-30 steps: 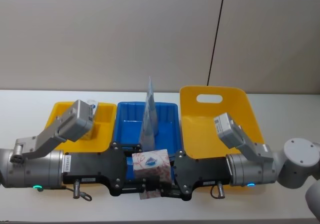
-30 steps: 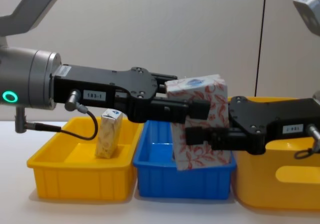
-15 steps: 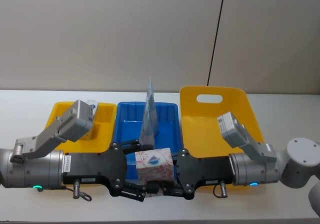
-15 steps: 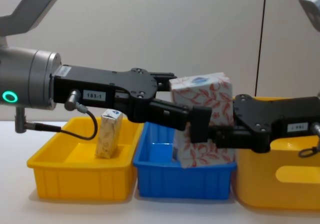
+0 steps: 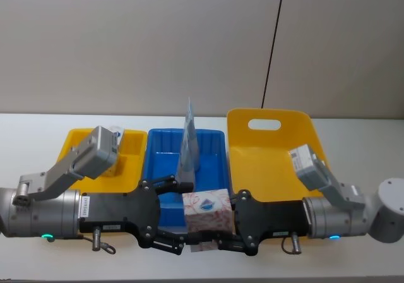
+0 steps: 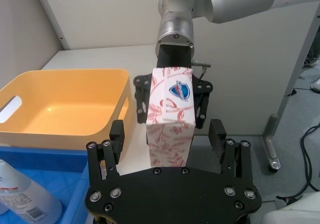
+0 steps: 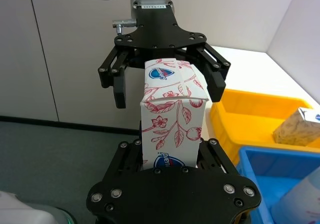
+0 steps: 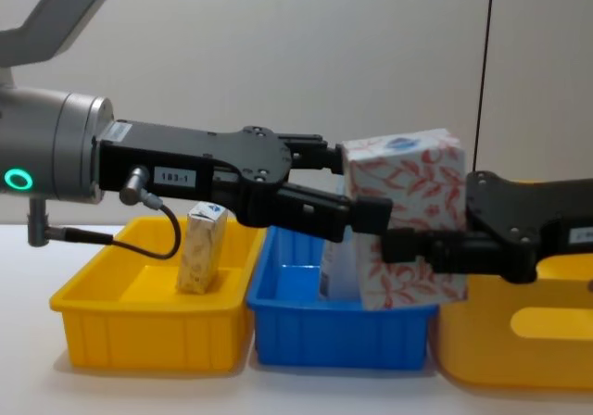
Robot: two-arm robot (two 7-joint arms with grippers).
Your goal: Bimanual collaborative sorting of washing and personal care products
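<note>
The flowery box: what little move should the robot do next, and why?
Probably slide the white box toward the robot's right, over the big yellow bin. The right gripper is shut on the box, the left gripper is open with gaps on both sides of it, and the box is not yet over that bin.

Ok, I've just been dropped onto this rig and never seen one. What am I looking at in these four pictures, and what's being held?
It is a two-armed robot. One picture looks down from its head, one across the table from its chest, and one looks along each wrist. On the table stand a yellow bin with a yellowish carton, a blue bin with a tall pale-blue pouch, and a bigger yellow bin. The right gripper is shut on the white box with red leaves, held in the air. The left gripper faces it, fingers open either side of the box.
</note>
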